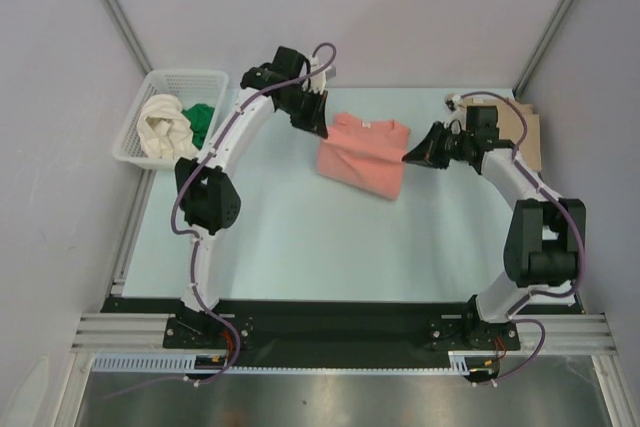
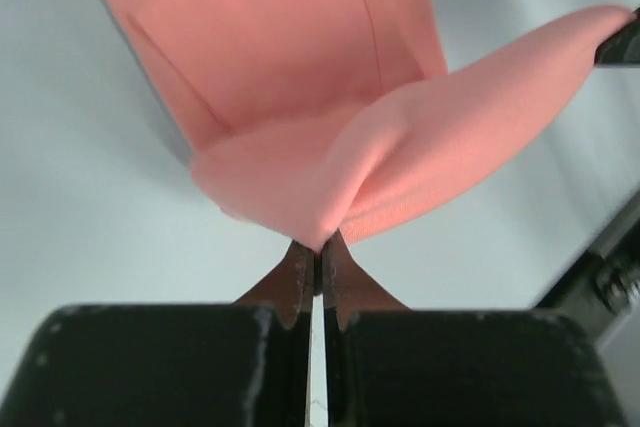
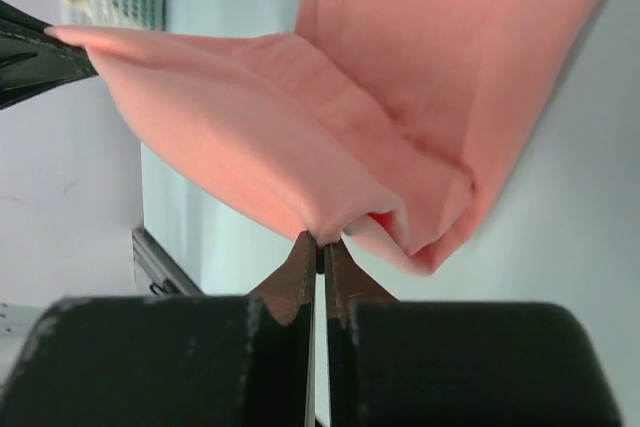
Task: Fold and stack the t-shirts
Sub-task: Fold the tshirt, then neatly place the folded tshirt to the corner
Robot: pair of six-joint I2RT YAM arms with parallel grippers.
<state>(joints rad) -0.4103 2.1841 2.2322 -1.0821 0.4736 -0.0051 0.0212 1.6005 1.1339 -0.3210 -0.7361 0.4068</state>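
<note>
Jaws on both arms are pressing fully shut, each pinching a fold of the salmon-pink t-shirt point(image 1: 362, 155). Top view: the left gripper point(image 1: 318, 127) is clamping the shirt's corner nearer the white basket point(image 1: 180, 75) and the right gripper point(image 1: 412, 155) is clamping the side farthest from the basket, so the two are sharing one raised edge, probably to carry it over as a fold. The pink shirt is lying on the table point(image 1: 300, 247) to the right of the basket, apart from it, and is looking already doubled into a rough rectangle. A cream-white t-shirt point(image 1: 165, 125) and a green t-shirt point(image 1: 202, 122) are sitting bunched inside the basket, and a tan t-shirt point(image 1: 528, 137) is lying well right of the basket, partly hidden by the right arm. Left wrist view: the closed tips are biting a rounded, doubled hem, with cloth stretching in a soft tube away from the basket side while the rest is lying smooth and flat. Right wrist view: the closed tips are gripping a layered corner, several plies are showing, and the lifted edge is running back toward the basket.
</note>
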